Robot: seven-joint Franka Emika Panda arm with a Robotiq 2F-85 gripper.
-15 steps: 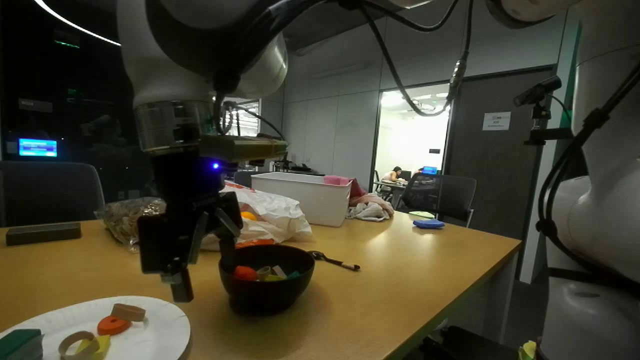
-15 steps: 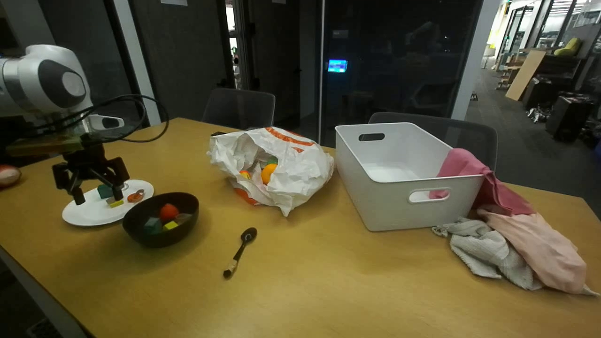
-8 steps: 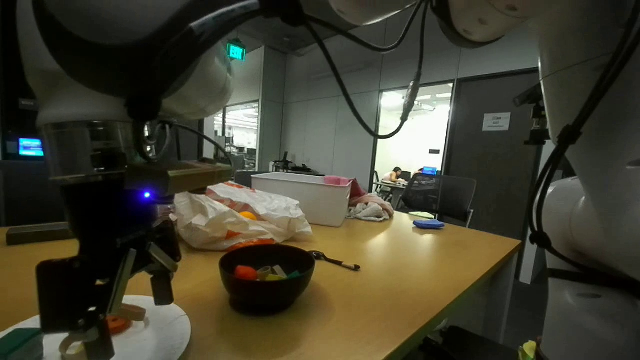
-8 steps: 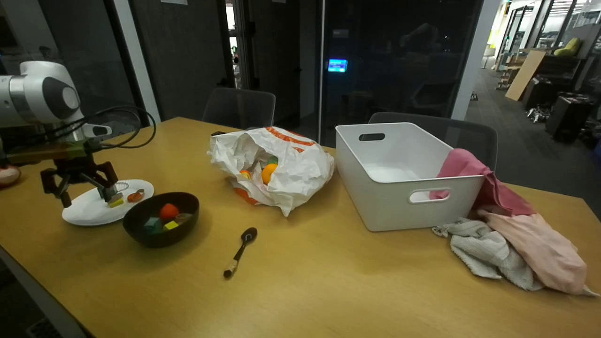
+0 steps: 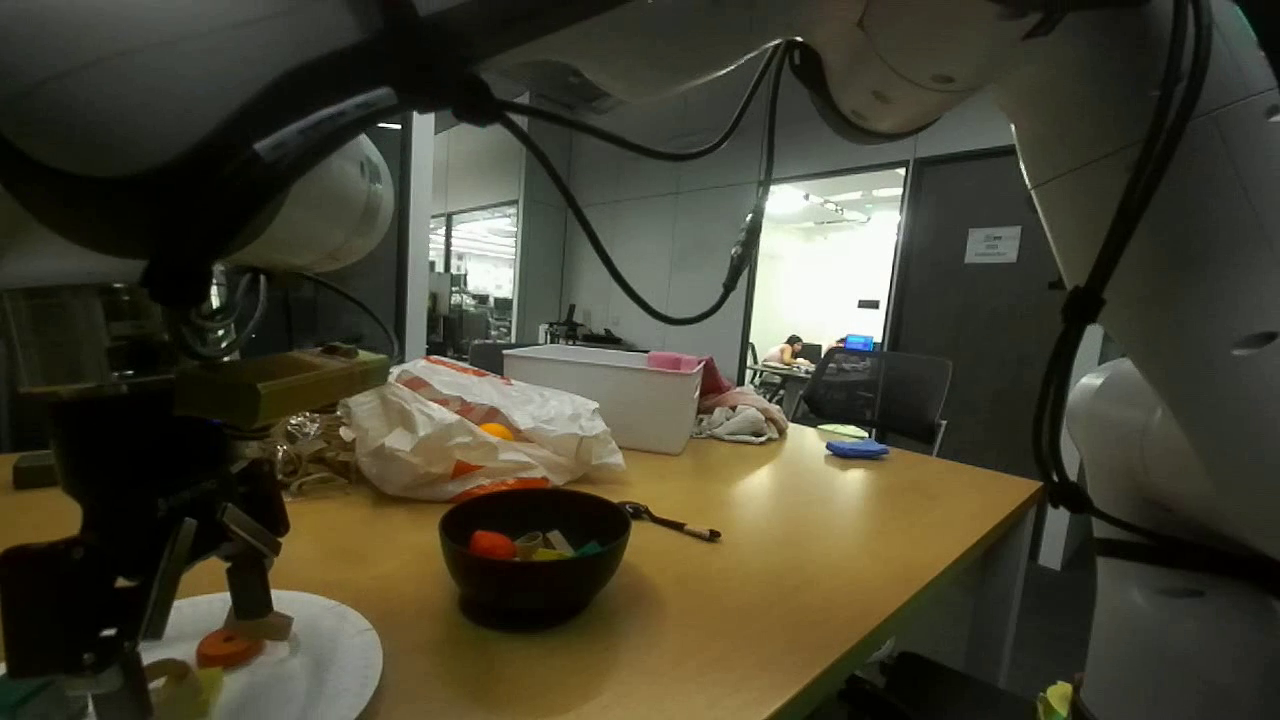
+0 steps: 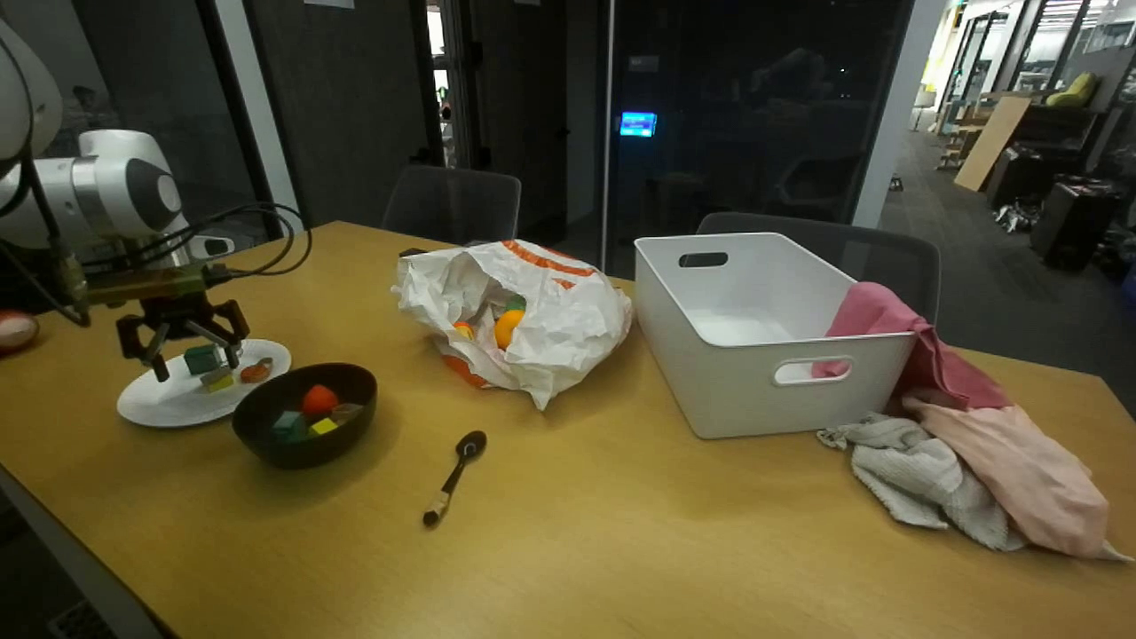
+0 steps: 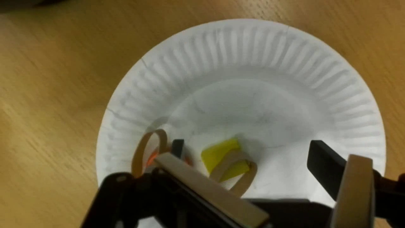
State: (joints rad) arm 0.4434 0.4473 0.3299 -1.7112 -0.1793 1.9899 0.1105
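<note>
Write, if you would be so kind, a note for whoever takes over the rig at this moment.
End effector: open, nothing held, over the white plate.
On the plate: a yellow block with a tan loop overlapping it in the wrist view, a second tan loop by an orange piece, and a green block.
Near it: a black bowl containing a red piece, a teal block and a yellow piece.
Done: end effector is above the plate.
Left: no plate piece is grasped yet; contact with one is unclear.
</note>
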